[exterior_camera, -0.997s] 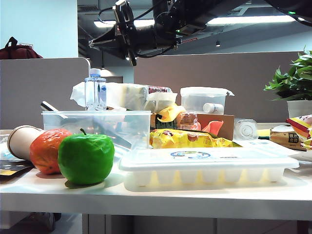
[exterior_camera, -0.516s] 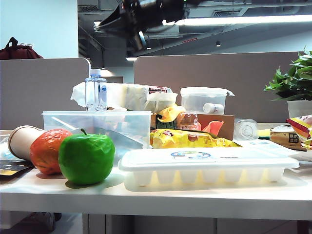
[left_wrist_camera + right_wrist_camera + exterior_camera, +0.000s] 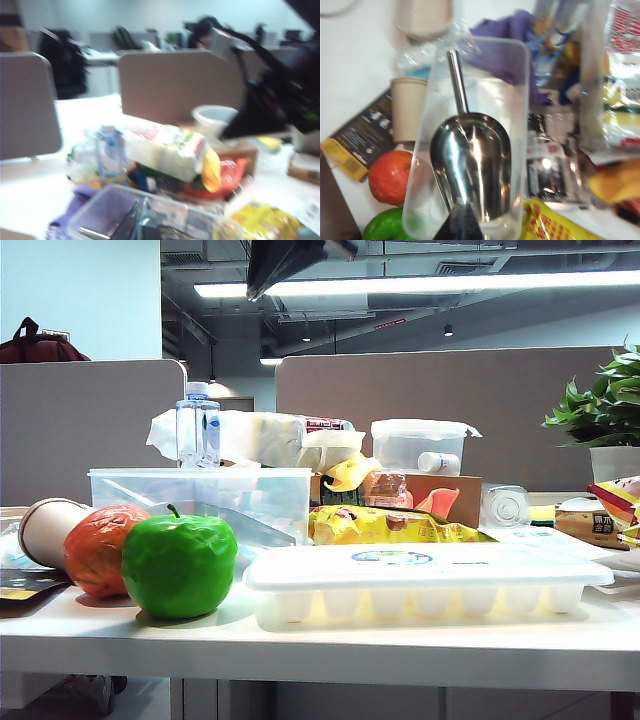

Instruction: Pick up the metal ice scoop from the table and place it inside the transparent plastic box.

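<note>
One transparent plastic box (image 3: 470,140), crowded among table clutter, cradling the metal ice scoop (image 3: 470,165) flat on its floor, blade toward the green apple (image 3: 180,565), delivery seemingly done. Above the box: right gripper (image 3: 460,225), fingers together and empty. Left gripper: unseen, state impossible to tell.

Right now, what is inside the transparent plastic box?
The metal ice scoop lies in the transparent plastic box, handle toward the far end. The right gripper, shut, covers part of the blade's edge.
</note>
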Controlling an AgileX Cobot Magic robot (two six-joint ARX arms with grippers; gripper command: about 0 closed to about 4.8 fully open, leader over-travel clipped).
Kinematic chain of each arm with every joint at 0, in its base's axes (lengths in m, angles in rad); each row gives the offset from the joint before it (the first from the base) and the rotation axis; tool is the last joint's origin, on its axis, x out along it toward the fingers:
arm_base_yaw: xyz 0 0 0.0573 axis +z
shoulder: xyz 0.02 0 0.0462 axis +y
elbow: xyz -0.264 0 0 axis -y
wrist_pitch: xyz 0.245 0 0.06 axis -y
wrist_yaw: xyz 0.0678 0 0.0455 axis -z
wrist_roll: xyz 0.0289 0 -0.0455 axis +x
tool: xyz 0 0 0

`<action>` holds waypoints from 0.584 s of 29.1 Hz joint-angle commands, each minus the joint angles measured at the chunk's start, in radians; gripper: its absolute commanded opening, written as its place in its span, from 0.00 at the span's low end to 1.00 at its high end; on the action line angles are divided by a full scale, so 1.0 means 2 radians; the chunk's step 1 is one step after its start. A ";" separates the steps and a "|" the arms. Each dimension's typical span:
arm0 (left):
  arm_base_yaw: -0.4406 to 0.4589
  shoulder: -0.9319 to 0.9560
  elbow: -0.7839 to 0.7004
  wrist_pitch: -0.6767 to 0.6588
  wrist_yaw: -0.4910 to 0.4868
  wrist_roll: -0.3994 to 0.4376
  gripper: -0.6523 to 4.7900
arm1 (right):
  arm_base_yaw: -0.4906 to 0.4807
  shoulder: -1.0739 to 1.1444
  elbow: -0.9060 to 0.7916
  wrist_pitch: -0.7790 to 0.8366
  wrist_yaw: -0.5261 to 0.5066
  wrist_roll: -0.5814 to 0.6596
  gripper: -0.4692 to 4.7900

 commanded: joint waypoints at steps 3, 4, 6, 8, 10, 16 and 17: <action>0.035 -0.034 0.001 0.005 0.002 0.003 0.11 | 0.050 -0.026 0.004 -0.005 0.078 0.036 0.08; 0.035 -0.039 0.000 0.005 0.002 0.003 0.11 | 0.059 -0.028 0.004 -0.006 0.085 0.041 0.08; 0.033 -0.047 -0.010 0.013 0.004 0.003 0.11 | 0.078 -0.034 0.004 -0.013 0.122 0.050 0.08; 0.033 -0.059 -0.026 0.020 0.005 0.003 0.11 | 0.101 -0.038 0.004 -0.026 0.172 0.052 0.08; 0.033 -0.075 -0.047 0.020 0.006 0.003 0.11 | 0.121 -0.046 0.004 -0.044 0.216 0.053 0.08; 0.034 -0.131 -0.118 0.017 0.006 0.003 0.11 | 0.168 -0.075 0.004 -0.077 0.263 0.075 0.08; 0.034 -0.141 -0.131 0.016 0.006 0.003 0.11 | 0.174 -0.081 0.004 -0.083 0.267 0.080 0.08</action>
